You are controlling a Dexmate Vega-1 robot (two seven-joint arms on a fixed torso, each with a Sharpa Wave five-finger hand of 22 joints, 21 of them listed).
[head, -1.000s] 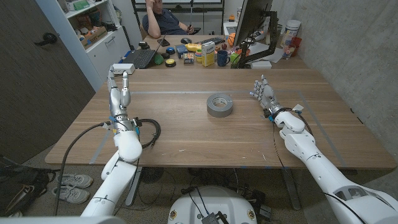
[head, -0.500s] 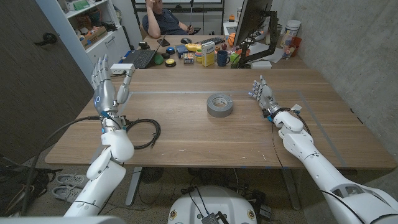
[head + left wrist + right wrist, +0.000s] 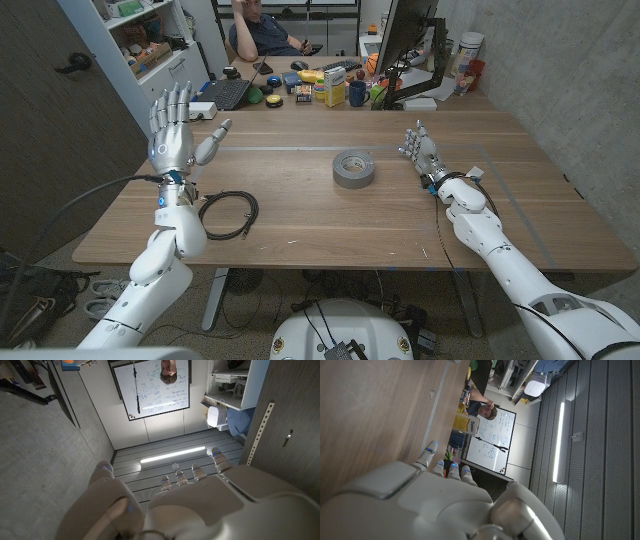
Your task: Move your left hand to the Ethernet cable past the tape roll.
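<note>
A coiled black Ethernet cable (image 3: 228, 214) lies on the wooden table (image 3: 330, 215) near its left front. A grey tape roll (image 3: 354, 168) lies flat at the table's middle. My left hand (image 3: 175, 133) is raised above the table's left edge, fingers spread and pointing up, holding nothing; it hangs up and to the left of the cable. In the left wrist view the left hand (image 3: 190, 500) points at a ceiling with a light strip. My right hand (image 3: 421, 152) stands at the right of the tape roll, fingers apart and empty; the right hand (image 3: 435, 505) shows beside the tabletop.
A thick cable (image 3: 80, 205) runs from my left wrist off the table's left edge. A second desk (image 3: 330, 85) behind carries a laptop, a monitor, cups and boxes; a person (image 3: 262, 30) sits there. Shelves (image 3: 150, 45) stand at the back left.
My left arm has swung left and lifted, the hand rising from above the cable to over the table's left edge with fingers spreading. The right hand has hardly moved.
</note>
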